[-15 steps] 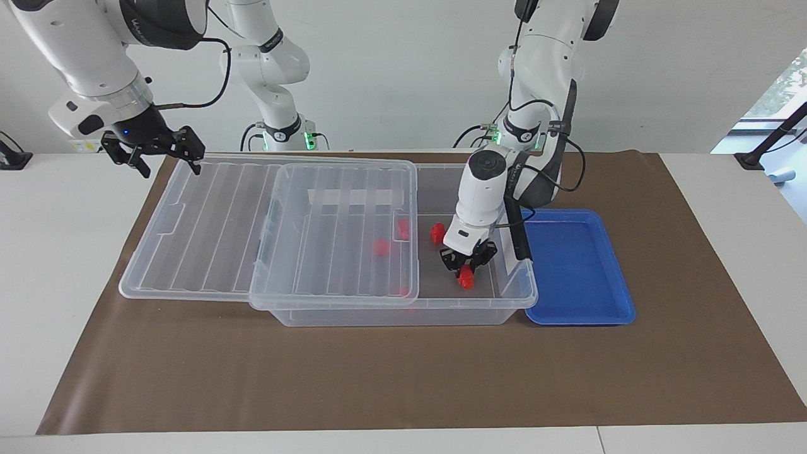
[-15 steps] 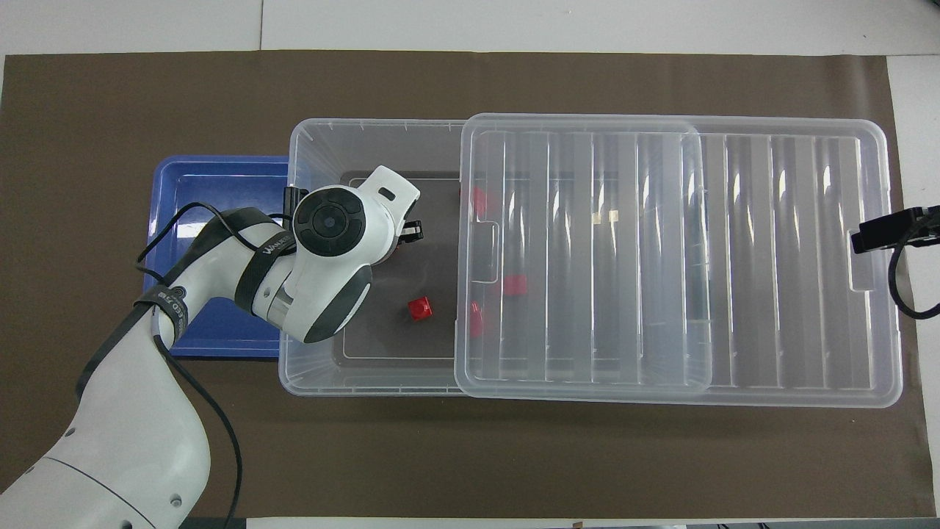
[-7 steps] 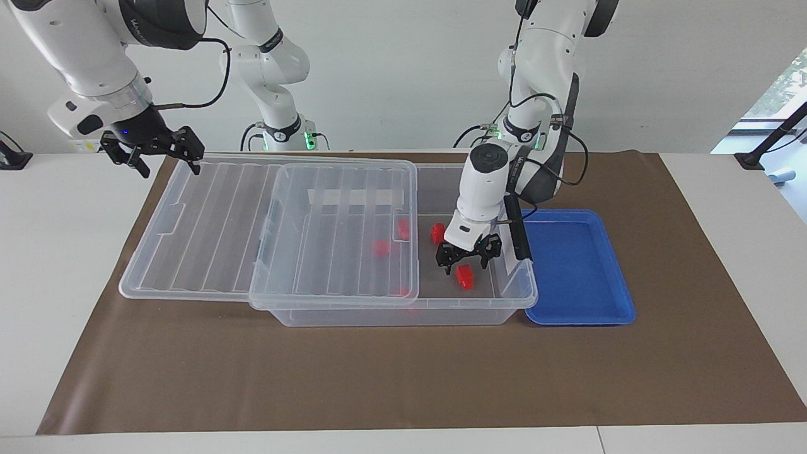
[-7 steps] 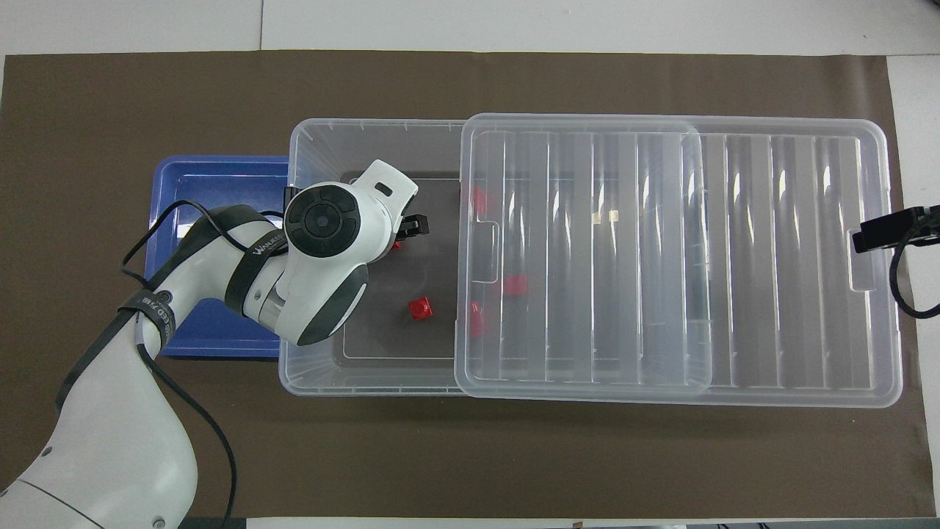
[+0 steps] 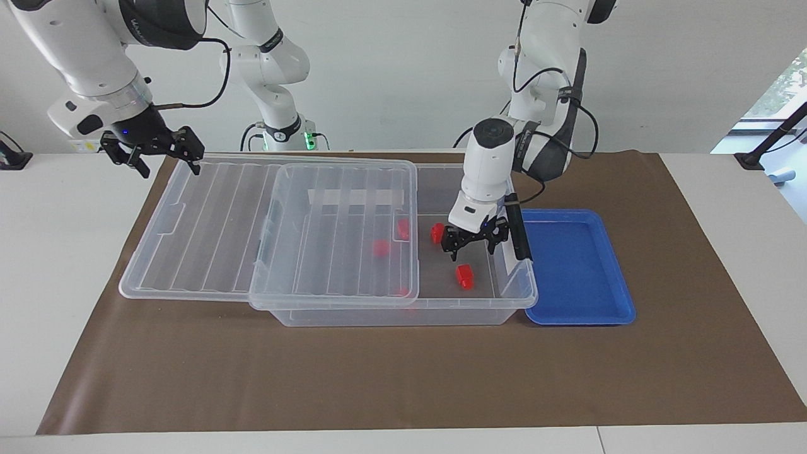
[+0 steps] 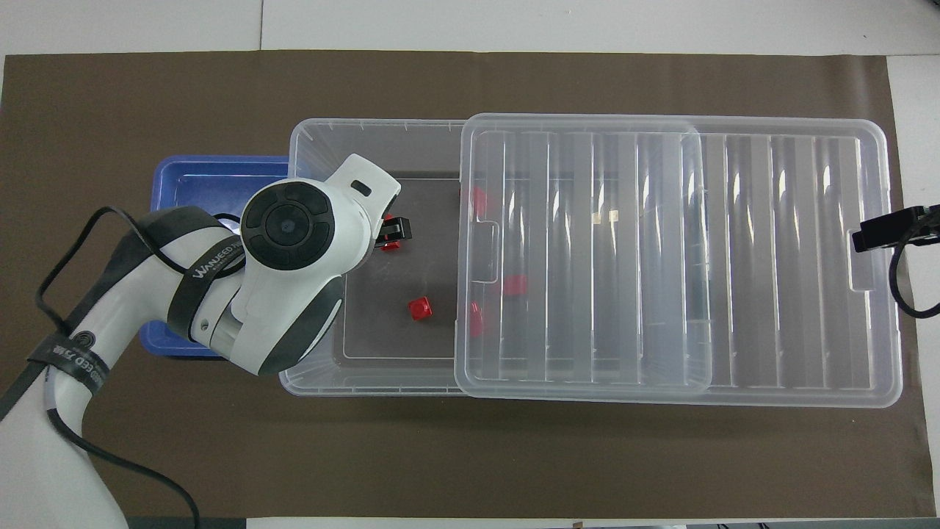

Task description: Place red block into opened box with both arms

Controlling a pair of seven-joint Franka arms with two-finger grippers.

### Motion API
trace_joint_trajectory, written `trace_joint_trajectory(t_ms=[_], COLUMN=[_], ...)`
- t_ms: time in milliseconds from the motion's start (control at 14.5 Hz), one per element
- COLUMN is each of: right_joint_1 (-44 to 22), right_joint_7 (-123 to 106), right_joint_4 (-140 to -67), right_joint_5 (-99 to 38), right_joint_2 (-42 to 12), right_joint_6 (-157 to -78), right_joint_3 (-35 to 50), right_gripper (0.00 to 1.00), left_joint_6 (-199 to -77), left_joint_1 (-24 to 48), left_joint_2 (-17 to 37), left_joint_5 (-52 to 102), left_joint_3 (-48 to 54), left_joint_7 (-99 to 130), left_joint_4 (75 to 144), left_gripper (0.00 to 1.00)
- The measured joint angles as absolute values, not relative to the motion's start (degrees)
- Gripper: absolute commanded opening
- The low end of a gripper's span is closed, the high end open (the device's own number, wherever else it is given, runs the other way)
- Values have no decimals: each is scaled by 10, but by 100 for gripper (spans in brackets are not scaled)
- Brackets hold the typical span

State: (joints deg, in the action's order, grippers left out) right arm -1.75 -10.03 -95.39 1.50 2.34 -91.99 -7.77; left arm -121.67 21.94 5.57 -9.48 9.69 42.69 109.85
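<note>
The left gripper (image 5: 471, 251) hangs with fingers spread and empty over the open end of the box (image 5: 391, 313). In the facing view, the red block (image 5: 465, 275) lies free on the box floor at six o'clock from it. A second red block (image 5: 437, 233) sits at ten o'clock. The right gripper (image 5: 167, 165), also spread, hovers over the slid-aside lid (image 5: 208, 221).

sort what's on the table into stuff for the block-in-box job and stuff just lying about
For the job: red block in the box, slid-aside lid, left gripper over the box, right gripper at the lid's end.
Lying about: blue tray, brown mat, other red blocks in the box.
</note>
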Motion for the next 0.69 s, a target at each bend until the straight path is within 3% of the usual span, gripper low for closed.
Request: trace_joint_trajectory(t_ms=[69,688], right_joint_1=[-15,113], right_joint_7=[-107,-236], right_joint_4=[-959,-1070], right_joint_5=[15,15], right_joint_2=[24,23], right_joint_6=[-928,-1076], right_joint_3=[-79,-84], right_gripper=[0,0], left_joint_6=[-1210,-1157], left_joint_1=[213,92], left_joint_2=[45,-14], left_joint_5=[-95,-25], left_joint_3=[96,91], left_joint_7=[423,201], left_joint_4=[1099,1099], left_gripper=[100,100])
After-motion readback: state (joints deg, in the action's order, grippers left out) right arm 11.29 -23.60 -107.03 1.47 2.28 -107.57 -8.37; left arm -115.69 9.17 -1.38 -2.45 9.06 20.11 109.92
